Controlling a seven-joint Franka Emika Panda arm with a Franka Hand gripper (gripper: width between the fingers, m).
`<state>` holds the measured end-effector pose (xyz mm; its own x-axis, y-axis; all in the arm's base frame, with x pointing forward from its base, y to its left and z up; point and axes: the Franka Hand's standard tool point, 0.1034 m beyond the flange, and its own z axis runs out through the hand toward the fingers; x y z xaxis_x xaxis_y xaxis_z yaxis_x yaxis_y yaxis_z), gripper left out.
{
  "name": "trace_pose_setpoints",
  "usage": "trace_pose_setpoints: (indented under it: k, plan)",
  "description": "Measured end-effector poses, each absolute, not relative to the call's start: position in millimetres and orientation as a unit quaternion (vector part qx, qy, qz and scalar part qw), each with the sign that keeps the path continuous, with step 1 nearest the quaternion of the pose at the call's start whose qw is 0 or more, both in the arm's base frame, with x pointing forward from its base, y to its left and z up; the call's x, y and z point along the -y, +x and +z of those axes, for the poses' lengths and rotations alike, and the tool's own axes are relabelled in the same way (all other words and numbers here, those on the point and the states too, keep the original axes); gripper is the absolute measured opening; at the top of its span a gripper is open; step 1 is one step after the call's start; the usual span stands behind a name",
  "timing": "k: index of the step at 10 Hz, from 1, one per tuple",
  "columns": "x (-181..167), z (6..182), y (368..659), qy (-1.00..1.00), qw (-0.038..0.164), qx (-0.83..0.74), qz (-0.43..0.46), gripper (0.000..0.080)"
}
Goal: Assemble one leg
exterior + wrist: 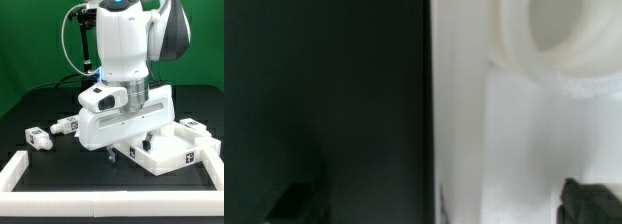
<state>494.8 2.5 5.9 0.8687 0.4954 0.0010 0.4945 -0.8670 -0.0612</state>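
The large white square panel [170, 148] lies on the black table, right of centre in the exterior view. My gripper [124, 150] hangs low over the panel's near left edge. In the wrist view the gripper [441, 206] is open: its dark fingertips [295, 205] stand wide apart, with the panel's edge [491, 140] between them and nothing held. A round corner socket [562, 40] shows in the panel. Two small white legs with marker tags [40, 138] [66, 125] lie on the table at the exterior view's left. A third leg [191, 124] lies behind the panel at the right.
A white raised border [20, 172] runs along the table's left and front [110, 206] in the exterior view. The arm's body [125, 60] hides the middle of the table behind it. A green backdrop stands at the rear.
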Motion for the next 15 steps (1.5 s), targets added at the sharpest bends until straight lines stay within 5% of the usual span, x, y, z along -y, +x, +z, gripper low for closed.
trace_pose_setpoints:
  k: [1,2,3,5,11,15]
  plan:
    - [-2,5.9,495,-0.966,0.03,0.256,0.007,0.062]
    - [-2,5.9,495,-0.966,0.03,0.256,0.007,0.0423]
    - [-2,5.9,495,-0.966,0.03,0.256,0.007,0.0423]
    - [-2,5.9,495,-0.966,0.03,0.256,0.007,0.0075]
    - [1,7.6,495,-0.972,0.03,0.233,0.005,0.0044]
    - [39,31.4,485,-0.988,0.042,0.145,0.025,0.0045]
